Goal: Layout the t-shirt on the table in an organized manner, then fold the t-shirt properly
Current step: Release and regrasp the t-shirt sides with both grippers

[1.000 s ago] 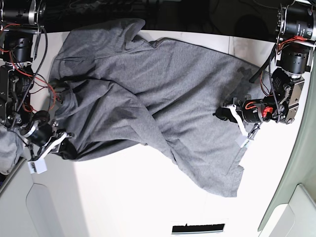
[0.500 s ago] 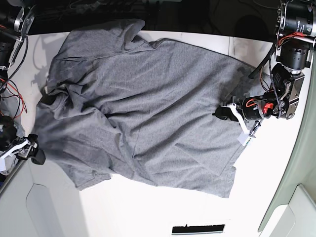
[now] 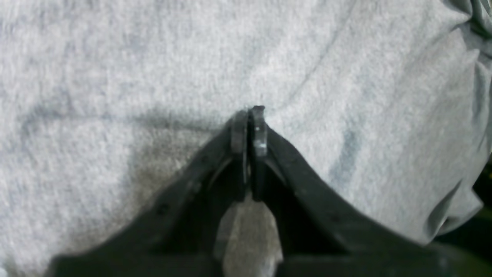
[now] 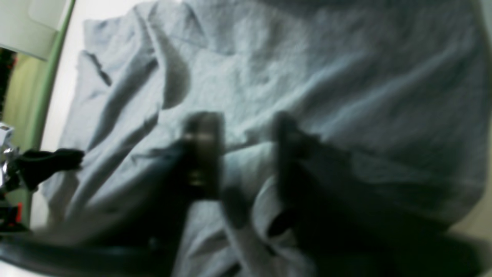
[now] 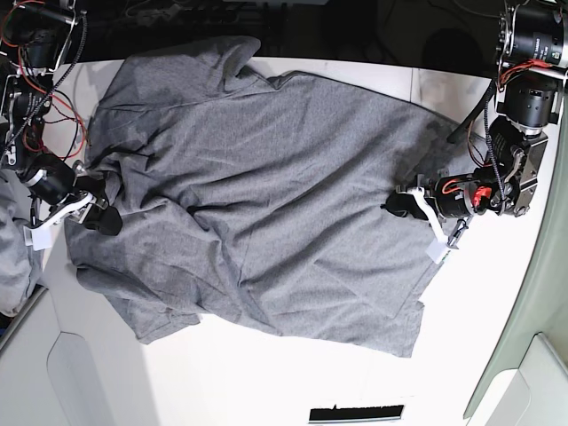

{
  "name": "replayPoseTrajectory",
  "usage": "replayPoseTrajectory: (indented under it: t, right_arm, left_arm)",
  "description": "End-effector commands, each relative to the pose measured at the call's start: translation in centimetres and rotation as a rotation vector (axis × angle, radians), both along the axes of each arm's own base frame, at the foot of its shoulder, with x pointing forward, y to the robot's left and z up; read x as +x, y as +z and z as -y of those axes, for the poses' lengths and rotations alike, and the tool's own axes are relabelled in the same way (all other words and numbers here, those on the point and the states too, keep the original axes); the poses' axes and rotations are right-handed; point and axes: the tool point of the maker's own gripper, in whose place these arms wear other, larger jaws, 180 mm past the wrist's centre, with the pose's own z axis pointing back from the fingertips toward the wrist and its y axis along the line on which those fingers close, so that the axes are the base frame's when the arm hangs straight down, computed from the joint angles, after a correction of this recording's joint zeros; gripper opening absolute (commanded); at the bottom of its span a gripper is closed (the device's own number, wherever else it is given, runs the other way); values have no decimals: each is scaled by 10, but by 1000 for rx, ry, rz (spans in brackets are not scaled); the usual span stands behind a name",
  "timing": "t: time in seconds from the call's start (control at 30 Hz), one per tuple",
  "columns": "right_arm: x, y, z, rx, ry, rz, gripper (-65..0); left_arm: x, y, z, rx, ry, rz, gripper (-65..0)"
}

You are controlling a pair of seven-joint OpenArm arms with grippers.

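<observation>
White counter (image 5: 266,373) carries the spread t-shirt (image 5: 266,195); left end effector (image 5: 397,206) pressed together on its hem, right end effector (image 5: 96,211) spread, so smoothing comes next.

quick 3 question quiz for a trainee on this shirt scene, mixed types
1. True or false: the left pincer has its jaws pressed together on the t-shirt.
2. Multiple choice: the right pincer is A) shut flat, B) open over the cloth, C) out of view.
3. Fill in: in the base view the shirt's far edge hangs past the ____ edge.

Key: 1 true. 2 B. 3 table.
</observation>
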Motion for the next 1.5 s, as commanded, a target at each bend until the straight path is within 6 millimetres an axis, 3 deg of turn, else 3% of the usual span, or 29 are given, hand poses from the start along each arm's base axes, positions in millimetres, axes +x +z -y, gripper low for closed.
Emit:
replayPoseTrajectory:
  t: [0.0,0.03,0.2,0.3,0.47,0.6,0.7,0.93,1.2,1.47]
  right_arm:
    - [13,22,6,13,-9,78,-611]
    - [13,24,5,29,-14,86,-650]
    - [18,34,1,60,-14,124,-650]
    - [23,36,-2,26,-1,144,-650]
    - [36,24,-38,-152,169,115,-650]
    - [32,7,-74,-274,338,71,-650]
    - [20,-13,-84,-361,413,19,-650]
    - [0,-32,-60,-438,412,-39,-650]
    - [9,-18,1,-551,353,-35,-650]
    - [9,-10,35,-609,323,-51,-650]
  left_arm:
    - [12,11,-8,22,-2,25,-615]
    - [18,18,-5,11,-4,46,-615]
    - [39,55,6,-2,-60,177,-615]
    - [56,65,-2,41,-30,280,-615]
    - [79,62,-40,229,97,370,-615]
    - [79,44,-48,273,123,306,-615]
    - [68,25,-58,285,147,237,-615]
    - [18,-10,-87,352,101,37,-616]
    - [-20,-16,-85,277,68,-51,-616]
    - [-69,-21,-58,103,-8,-155,-616]
